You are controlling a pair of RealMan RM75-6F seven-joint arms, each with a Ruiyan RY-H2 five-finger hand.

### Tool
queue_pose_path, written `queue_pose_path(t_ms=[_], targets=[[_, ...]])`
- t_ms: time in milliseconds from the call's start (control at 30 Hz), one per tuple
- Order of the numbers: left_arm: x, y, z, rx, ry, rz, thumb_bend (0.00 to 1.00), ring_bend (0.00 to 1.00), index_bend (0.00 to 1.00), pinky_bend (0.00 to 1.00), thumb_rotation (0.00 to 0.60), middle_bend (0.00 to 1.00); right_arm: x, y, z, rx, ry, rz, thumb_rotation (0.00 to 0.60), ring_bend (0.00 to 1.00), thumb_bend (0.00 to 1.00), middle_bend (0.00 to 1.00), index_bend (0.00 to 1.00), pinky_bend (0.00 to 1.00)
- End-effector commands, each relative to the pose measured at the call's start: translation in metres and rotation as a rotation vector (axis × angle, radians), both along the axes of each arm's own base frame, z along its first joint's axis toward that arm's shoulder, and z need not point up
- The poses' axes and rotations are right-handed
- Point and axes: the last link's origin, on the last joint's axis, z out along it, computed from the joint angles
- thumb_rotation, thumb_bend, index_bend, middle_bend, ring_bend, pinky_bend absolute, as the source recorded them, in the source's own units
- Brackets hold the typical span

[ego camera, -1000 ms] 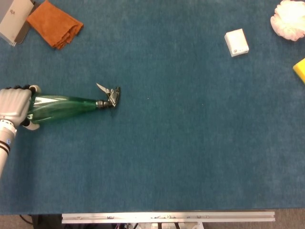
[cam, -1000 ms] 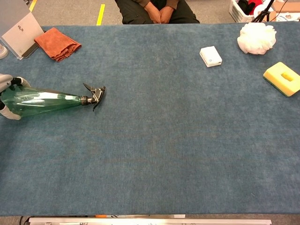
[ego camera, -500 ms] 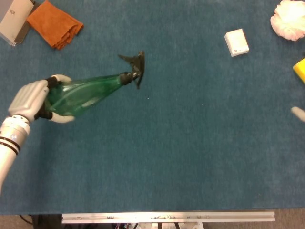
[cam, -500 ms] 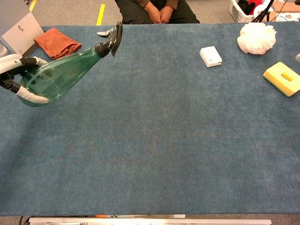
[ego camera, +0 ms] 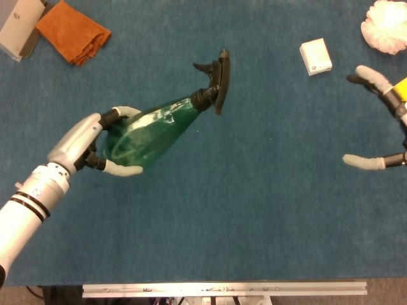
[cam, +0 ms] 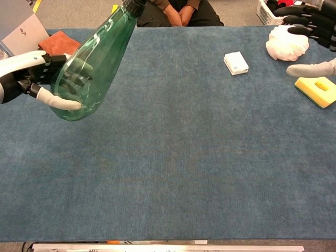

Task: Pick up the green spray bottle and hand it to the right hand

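In the head view, the left hand (ego camera: 95, 143) grips the wide base of the green spray bottle (ego camera: 152, 130), a clear cone-shaped plastic with a black trigger nozzle, held above the left half of the felt-like blue desk (ego camera: 254, 210). The right hand (ego camera: 388, 124) is at the right edge, fingers apart, holding nothing.

In the chest view, the bottle (cam: 97, 58) tilts up, its nozzle cut off at the top. A yellow sponge (cam: 315, 87) lies under the right hand (cam: 315, 37).

The left hand (ego camera: 95, 143) holds the spray bottle (ego camera: 156, 127) above the table's (ego camera: 241, 216) left half, nozzle toward centre. The right hand (ego camera: 385, 127) is at the right edge, near the sponge (cam: 315, 87). The box (ego camera: 315, 56) lies left of the puff (ego camera: 385, 25); the cloth (ego camera: 72, 31) lies far left.
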Motion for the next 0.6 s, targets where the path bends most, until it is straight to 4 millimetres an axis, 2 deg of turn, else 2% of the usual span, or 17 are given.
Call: queue_pose_path(t_ms=[33,267,600], targets=[[0.010,-0.004,-0.004,-0.016,-0.038,-0.014,0.15,0.36,0.51,0.62,0.600,0.41,0.012,-0.005,-0.010,0.071,-0.068,-0.021,0.600,0.05,0.00,0.13,0.00,0.00],[0.027,-0.012,-0.016,-0.066,-0.105,-0.020,0.15,0.36,0.50,0.62,0.600,0.41,0.035,-0.013,-0.034,0.131,-0.178,-0.050,0.600,0.05,0.00,0.13,0.00,0.00],[0.036,-0.012,-0.036,-0.108,-0.140,-0.001,0.15,0.36,0.49,0.62,0.600,0.41,0.071,-0.024,-0.063,0.108,-0.313,-0.060,0.600,0.05,0.05,0.12,0.00,0.00]])
